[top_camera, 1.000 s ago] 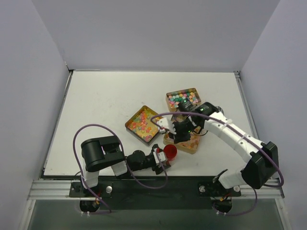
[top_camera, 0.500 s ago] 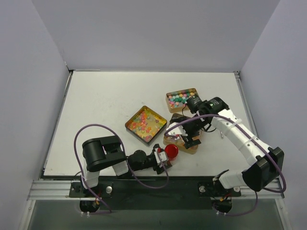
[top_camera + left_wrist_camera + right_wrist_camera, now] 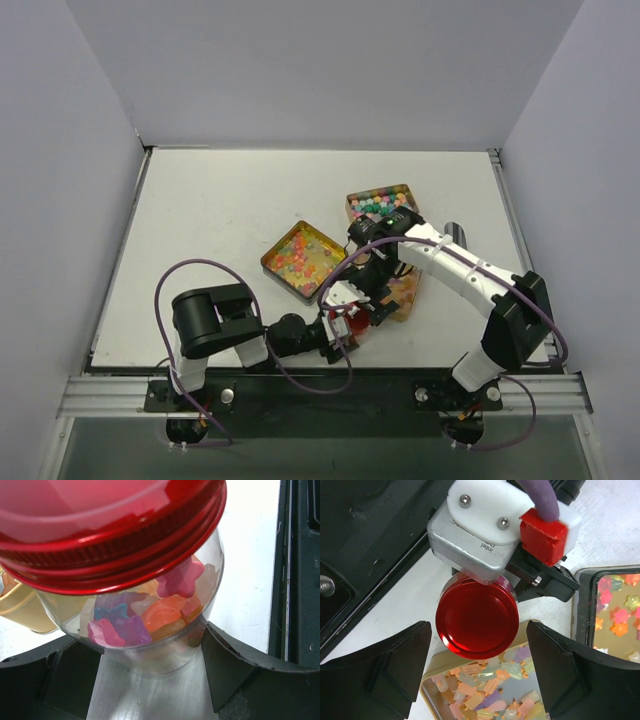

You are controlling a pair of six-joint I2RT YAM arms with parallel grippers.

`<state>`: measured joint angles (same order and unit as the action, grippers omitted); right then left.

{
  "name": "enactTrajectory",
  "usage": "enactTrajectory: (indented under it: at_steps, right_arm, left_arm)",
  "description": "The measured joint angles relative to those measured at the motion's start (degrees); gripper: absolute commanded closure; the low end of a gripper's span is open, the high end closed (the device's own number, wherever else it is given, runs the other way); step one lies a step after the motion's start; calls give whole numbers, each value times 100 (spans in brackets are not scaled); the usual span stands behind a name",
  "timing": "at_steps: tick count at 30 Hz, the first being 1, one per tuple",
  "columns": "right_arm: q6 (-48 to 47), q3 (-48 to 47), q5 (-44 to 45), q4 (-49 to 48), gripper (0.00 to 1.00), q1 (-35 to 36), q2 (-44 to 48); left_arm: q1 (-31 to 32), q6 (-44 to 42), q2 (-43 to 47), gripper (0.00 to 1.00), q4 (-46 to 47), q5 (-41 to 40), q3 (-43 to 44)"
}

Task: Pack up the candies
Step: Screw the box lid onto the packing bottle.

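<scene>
**A:** Top external view, starting at the left: the left gripper (image 3: 337, 326) lies low on the table (image 3: 200, 220). Its jaws are set wide but clamped on a clear jar (image 3: 205, 595) that sits between its fingers. The red lid (image 3: 110, 525) is on the jar.

**B:** Yep, the left wrist cam backs that up. Some of the candies (image 3: 167, 612) are inside that jar, pink, orange, blue and purple stars pressed against the glass just past the fingers.

**A:** And the right gripper (image 3: 477, 630)?

**B:** Spread open, holding nothing. It hangs right over the lid with one finger on either side, and neither looks to be touching it.

**A:** Rest of the sweets?

**B:** In tins. A square tin (image 3: 266, 262) full of mixed colours sits behind the left gripper. A gold tin (image 3: 426, 687) lies under the right gripper, just beside the jar. A far tin (image 3: 350, 210) of pastel balls sits behind the right wrist.
</scene>
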<state>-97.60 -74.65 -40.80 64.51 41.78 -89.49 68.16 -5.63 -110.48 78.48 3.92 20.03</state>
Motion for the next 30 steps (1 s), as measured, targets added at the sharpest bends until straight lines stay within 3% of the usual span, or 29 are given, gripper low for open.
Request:
enactTrajectory:
  at_steps: [10,16,23,30]
  right_arm:
    - [138,2,216,37,22,-11,-140]
    - [341,542,555,-155,22,-221,461]
    - [824,1086,966,339,24,-525,1209]
    - [1086,289,1023,328,23,-984,1093]
  left_arm:
    - [-2,48,0,100,-63,-98,48]
    - [-2,59,0,100,-153,-81,120]
    - [-90,94,-2,100,-192,-111,151]
    - [-90,90,-2,100,-203,-107,160]
